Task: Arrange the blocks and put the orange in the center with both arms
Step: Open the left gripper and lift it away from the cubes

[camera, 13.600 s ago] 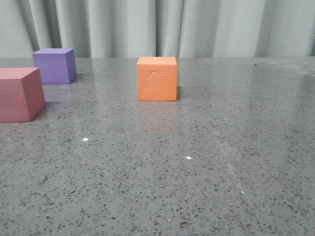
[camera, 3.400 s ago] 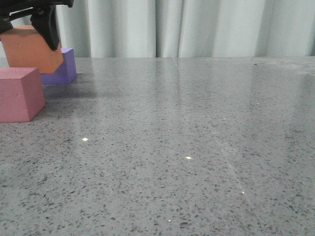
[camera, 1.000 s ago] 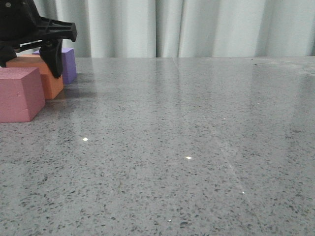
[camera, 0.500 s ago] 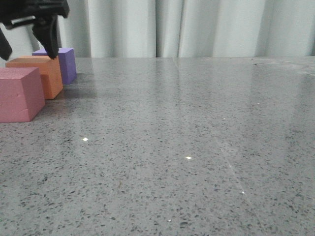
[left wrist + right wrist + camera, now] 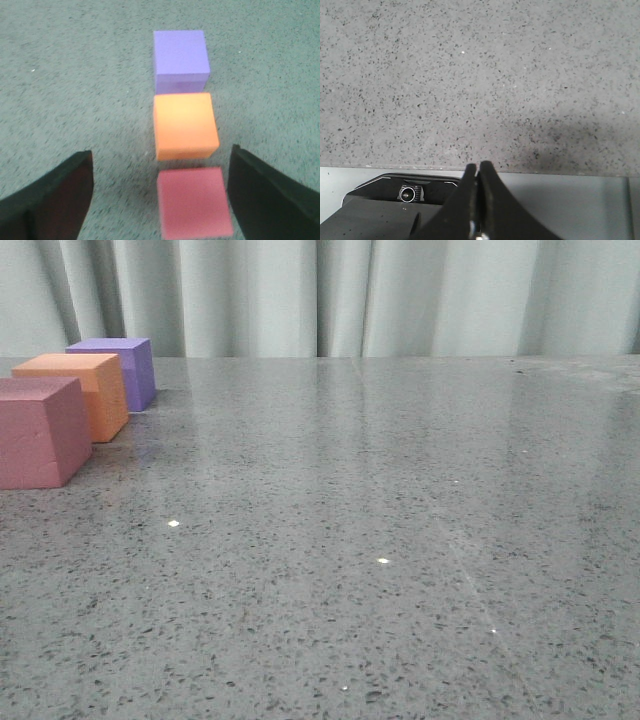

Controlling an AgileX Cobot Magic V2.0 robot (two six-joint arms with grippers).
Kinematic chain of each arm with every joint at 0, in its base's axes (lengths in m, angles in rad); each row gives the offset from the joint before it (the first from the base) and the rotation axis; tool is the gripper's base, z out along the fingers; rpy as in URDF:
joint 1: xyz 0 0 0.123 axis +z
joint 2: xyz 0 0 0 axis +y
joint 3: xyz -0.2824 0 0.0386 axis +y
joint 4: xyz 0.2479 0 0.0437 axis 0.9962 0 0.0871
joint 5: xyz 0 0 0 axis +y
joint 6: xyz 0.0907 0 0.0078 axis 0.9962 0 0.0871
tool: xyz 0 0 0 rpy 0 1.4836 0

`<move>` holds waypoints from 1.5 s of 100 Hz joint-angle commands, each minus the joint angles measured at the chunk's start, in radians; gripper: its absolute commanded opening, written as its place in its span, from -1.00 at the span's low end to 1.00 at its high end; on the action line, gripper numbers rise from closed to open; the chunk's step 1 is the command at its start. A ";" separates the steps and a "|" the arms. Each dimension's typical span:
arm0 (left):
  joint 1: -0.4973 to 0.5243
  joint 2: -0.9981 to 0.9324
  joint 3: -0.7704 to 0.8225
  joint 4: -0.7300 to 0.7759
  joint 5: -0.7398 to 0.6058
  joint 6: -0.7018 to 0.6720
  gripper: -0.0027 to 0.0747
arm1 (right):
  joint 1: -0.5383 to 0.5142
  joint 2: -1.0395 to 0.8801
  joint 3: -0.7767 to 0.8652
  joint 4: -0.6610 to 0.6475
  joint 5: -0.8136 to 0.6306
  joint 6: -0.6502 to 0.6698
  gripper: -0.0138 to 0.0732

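Note:
Three foam blocks stand in a row at the table's far left: the pink block [image 5: 40, 430] nearest, the orange block [image 5: 82, 392] in the middle, the purple block [image 5: 122, 368] farthest. The left wrist view shows the same row from above: purple [image 5: 180, 59], orange [image 5: 185, 125], pink [image 5: 194, 201]. My left gripper [image 5: 160, 192] hangs open above them, its fingers wide apart on either side of the pink block and holding nothing. My right gripper [image 5: 478, 167] is shut with nothing in it, over the table's near edge. Neither arm shows in the front view.
The grey speckled tabletop [image 5: 380, 520] stretches to the right of the blocks. A pale curtain [image 5: 350, 295] hangs behind the table. In the right wrist view a black fixture [image 5: 405, 192] sits below the table's edge.
The left gripper, which was just above the orange block half a second ago, has risen out of the front view. The orange block stays set down between the pink and purple blocks.

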 commanded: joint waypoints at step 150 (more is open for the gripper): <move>0.001 -0.742 0.571 0.028 -0.080 -0.006 -0.98 | -0.006 0.007 -0.024 -0.012 -0.039 -0.008 -0.84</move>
